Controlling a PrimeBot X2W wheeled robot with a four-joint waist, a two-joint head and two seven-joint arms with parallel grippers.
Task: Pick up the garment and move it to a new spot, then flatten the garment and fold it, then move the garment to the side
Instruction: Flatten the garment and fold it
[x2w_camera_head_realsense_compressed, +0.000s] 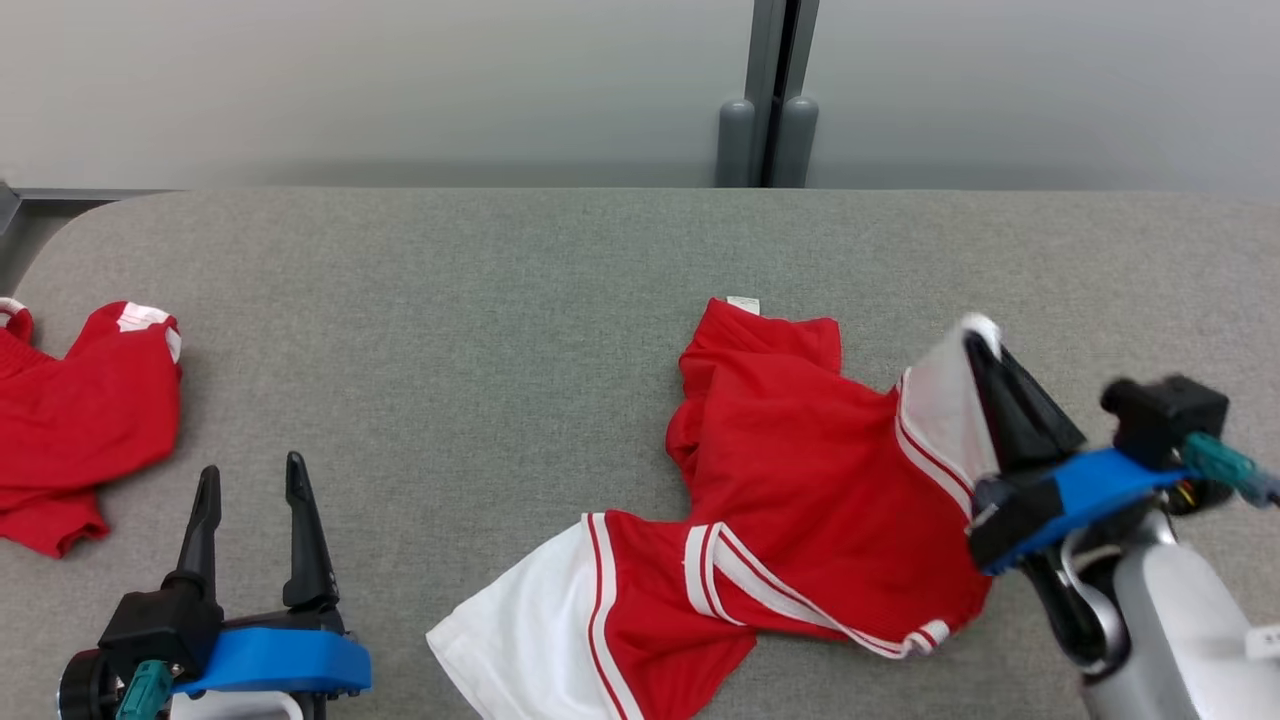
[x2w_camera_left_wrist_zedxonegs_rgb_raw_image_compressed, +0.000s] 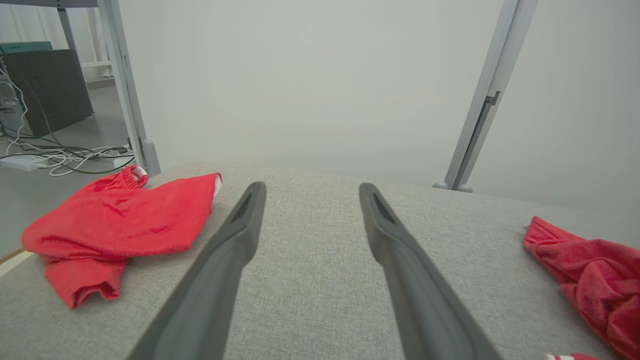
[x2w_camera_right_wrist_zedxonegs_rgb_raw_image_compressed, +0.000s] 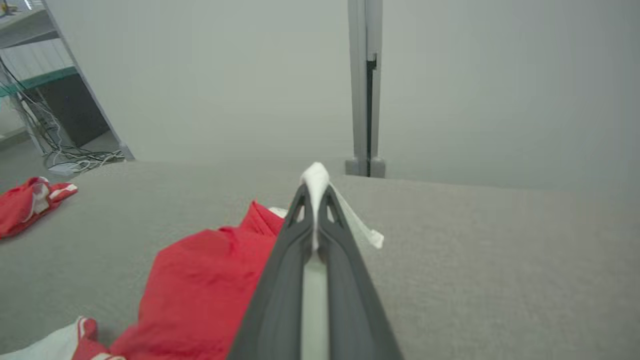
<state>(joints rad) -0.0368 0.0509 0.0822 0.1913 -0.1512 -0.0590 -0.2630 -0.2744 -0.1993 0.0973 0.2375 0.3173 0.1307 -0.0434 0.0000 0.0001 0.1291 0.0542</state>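
Note:
The garment (x2w_camera_head_realsense_compressed: 800, 480) is a red sports piece with white panels and stripes, lying crumpled right of the table's middle. My right gripper (x2w_camera_head_realsense_compressed: 985, 345) is shut on its white right-hand edge, which it lifts off the cloth-covered table. In the right wrist view the white fabric (x2w_camera_right_wrist_zedxonegs_rgb_raw_image_compressed: 316, 182) pokes out between the closed fingertips, with the red part (x2w_camera_right_wrist_zedxonegs_rgb_raw_image_compressed: 200, 285) trailing to the lower left. My left gripper (x2w_camera_head_realsense_compressed: 250, 480) stands open at the lower left, nothing between its fingers (x2w_camera_left_wrist_zedxonegs_rgb_raw_image_compressed: 235, 235). In the left wrist view the garment's (x2w_camera_left_wrist_zedxonegs_rgb_raw_image_compressed: 590, 275) red edge lies at the right.
A second red garment (x2w_camera_head_realsense_compressed: 80, 430) lies bunched at the table's left edge, also to the left in the left wrist view (x2w_camera_left_wrist_zedxonegs_rgb_raw_image_compressed: 115, 225). The grey table (x2w_camera_head_realsense_compressed: 450, 300) has bare room in the middle and back. A wall with a metal post (x2w_camera_head_realsense_compressed: 770, 100) stands behind it.

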